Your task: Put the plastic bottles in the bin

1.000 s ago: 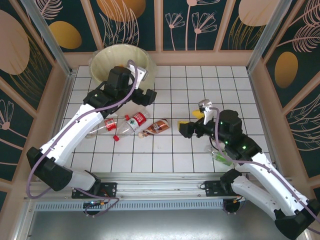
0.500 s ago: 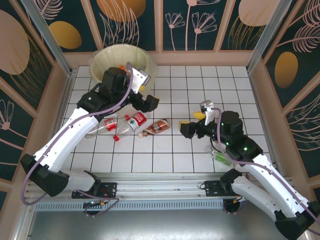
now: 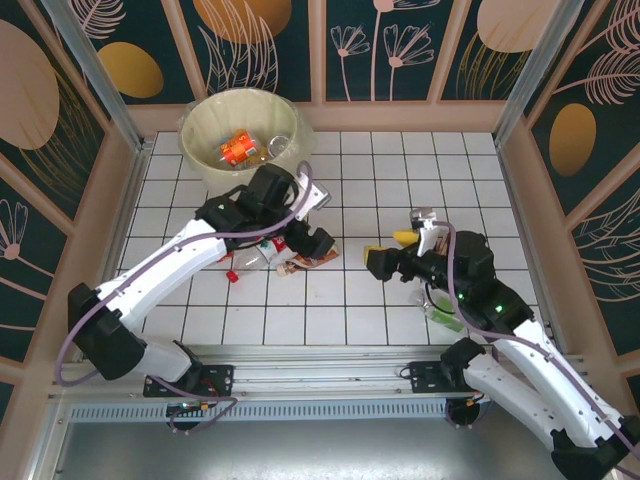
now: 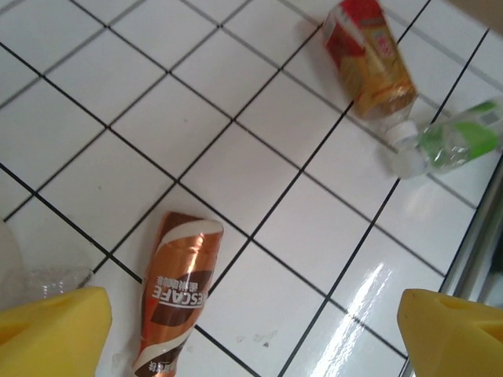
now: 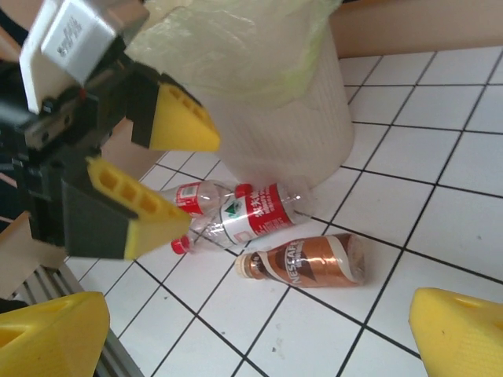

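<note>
You are running a robot test cell, a lab rig dressed like a stage set. Its white tiled worktop (image 3: 400,180) is boxed in by aluminium posts (image 3: 88,70) and wood-framed wall panels (image 3: 395,45) printed with leaves and flowers. The left arm (image 3: 165,255) and the right arm (image 3: 540,360), both white and black, are bolted to a metal rail (image 3: 320,372) at your near edge. Plastic bottles (image 5: 251,214) lie loose on the tiles near a lined bin (image 3: 192,135) in the far corner.
</note>
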You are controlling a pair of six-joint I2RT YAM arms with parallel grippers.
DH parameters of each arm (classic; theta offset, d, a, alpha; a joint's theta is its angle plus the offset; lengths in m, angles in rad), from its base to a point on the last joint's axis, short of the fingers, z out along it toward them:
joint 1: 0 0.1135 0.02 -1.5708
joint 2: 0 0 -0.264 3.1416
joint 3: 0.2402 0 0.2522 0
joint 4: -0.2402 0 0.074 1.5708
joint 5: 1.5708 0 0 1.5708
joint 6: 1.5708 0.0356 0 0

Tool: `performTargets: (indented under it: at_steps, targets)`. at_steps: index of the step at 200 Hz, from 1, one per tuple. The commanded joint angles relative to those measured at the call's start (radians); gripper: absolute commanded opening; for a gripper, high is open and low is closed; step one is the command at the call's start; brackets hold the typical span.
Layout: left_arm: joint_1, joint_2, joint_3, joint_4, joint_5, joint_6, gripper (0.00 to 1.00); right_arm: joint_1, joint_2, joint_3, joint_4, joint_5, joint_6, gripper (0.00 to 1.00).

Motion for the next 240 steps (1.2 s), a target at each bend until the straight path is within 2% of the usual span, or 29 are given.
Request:
performTargets:
  at_steps: [1, 16, 39, 56, 81, 109, 144, 168, 207, 240]
  targets:
    - [-0.025, 0.060, -0.016, 0.005, -0.110, 0.031, 0.92, -0.005, -0.011, -0.017, -0.001, 0.101, 0.058, 0.99]
    - [-0.025, 0.102, -0.023, 0.017, -0.120, 0.032, 0.87, -0.004, -0.011, -0.022, -0.008, 0.174, 0.088, 0.99]
    - [-0.026, 0.172, -0.028, 0.052, -0.139, 0.051, 0.86, -0.004, -0.021, -0.035, -0.026, 0.324, 0.168, 0.99]
    - [-0.025, 0.221, -0.025, 0.075, -0.144, 0.065, 0.86, -0.005, -0.028, -0.055, -0.026, 0.364, 0.193, 0.99]
    - [-0.025, 0.299, -0.015, 0.083, -0.170, 0.093, 0.85, -0.005, -0.028, -0.072, -0.036, 0.374, 0.205, 0.99]
    - [-0.025, 0.368, -0.001, 0.084, -0.178, 0.115, 0.78, -0.004, -0.033, -0.079, -0.039, 0.386, 0.205, 0.99]
    - [-0.025, 0.416, -0.004, 0.101, -0.185, 0.133, 0.76, -0.005, -0.036, -0.085, -0.043, 0.392, 0.200, 0.99]
    - [-0.025, 0.449, -0.007, 0.101, -0.194, 0.135, 0.71, -0.005, -0.036, -0.087, -0.047, 0.391, 0.196, 0.99]
    - [-0.025, 0.486, -0.014, 0.110, -0.191, 0.125, 0.71, -0.005, -0.038, -0.090, -0.048, 0.388, 0.199, 0.99]
    - [-0.025, 0.488, -0.018, 0.106, -0.189, 0.118, 0.76, -0.005, -0.040, -0.097, -0.047, 0.386, 0.202, 0.99]
